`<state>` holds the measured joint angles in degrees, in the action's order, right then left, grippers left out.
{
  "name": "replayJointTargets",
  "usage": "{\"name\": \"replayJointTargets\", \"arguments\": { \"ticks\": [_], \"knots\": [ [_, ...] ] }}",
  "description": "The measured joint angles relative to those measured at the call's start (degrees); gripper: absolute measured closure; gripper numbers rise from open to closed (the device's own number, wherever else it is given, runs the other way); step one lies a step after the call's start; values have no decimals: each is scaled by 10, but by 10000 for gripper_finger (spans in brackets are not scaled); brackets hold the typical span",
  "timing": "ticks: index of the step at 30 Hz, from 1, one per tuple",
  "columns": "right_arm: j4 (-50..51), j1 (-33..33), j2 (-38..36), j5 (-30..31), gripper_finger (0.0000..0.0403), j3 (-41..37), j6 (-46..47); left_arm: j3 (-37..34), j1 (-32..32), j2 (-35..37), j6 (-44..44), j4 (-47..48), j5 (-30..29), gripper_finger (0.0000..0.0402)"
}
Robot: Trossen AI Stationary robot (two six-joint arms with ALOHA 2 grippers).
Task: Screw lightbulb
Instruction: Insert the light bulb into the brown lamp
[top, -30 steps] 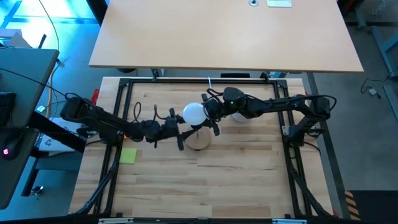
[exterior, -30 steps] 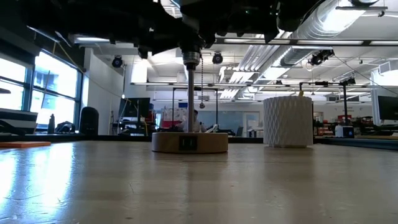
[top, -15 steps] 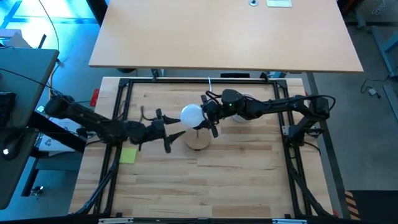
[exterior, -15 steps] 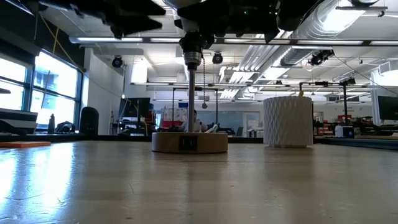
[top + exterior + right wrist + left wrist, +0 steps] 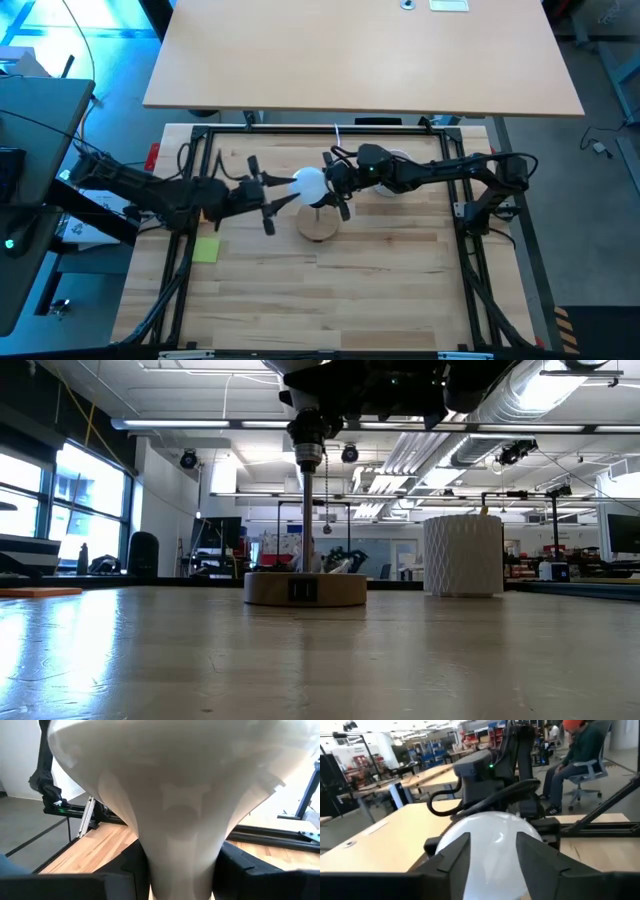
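Note:
The white lightbulb (image 5: 310, 183) stands globe up over the top of the lamp's stem (image 5: 305, 510), which rises from a round wooden base (image 5: 318, 225). My right gripper (image 5: 330, 195) reaches in level from the table's right and is shut on the bulb. Coming from the left, my left gripper (image 5: 290, 195) is level and open. Its two fingers (image 5: 455, 860) frame the near face of the globe (image 5: 492, 827). In the low view the arms hide where the bulb meets the stem's top. My right gripper pinches the bulb's tapering neck (image 5: 182, 845) between its two fingers, just under the globe. The fingers come level from the table's right and lie across the neck. The bulb stays upright, globe on top. My left gripper's fingers stand at the globe's left side; whether they touch it, I cannot tell.
A white latticed cup (image 5: 462, 555) stands right of the lamp base, partly under my right arm. A yellow-green note (image 5: 206, 250) lies near the table's left edge. A black frame (image 5: 200, 180) borders the table. A person sits in a chair (image 5: 580, 750) beyond the table.
My left gripper has risen from low beside the lamp stem, drawing back toward the table's left, and then come up level with the bulb's globe. It has left the low view upward. My right gripper and the bulb have kept still.

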<state>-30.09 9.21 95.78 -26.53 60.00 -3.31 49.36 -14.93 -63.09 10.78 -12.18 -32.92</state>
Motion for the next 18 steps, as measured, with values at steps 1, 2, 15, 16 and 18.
{"name": "replayJointTargets", "arguments": {
  "ticks": [1, 2, 15, 16, 18],
  "knots": [
    [-11, 0, 0, 0, 260, 0, 4, 7, 10, -6, 0, 3, 11, 260],
    [-25, 0, 0, 1, 260, 0, 7, 11, 18, -12, 0, 1, 22, 265],
    [-280, -6, -1, 67, 261, -115, 82, 55, 42, -37, 36, 17, 52, 280],
    [-307, -2, -3, 68, 261, -127, 99, 55, 42, -37, 34, 23, 52, 280],
    [-337, 1, -4, 72, 261, -141, 115, 55, 42, -37, 30, 30, 52, 280]
  ]
}}
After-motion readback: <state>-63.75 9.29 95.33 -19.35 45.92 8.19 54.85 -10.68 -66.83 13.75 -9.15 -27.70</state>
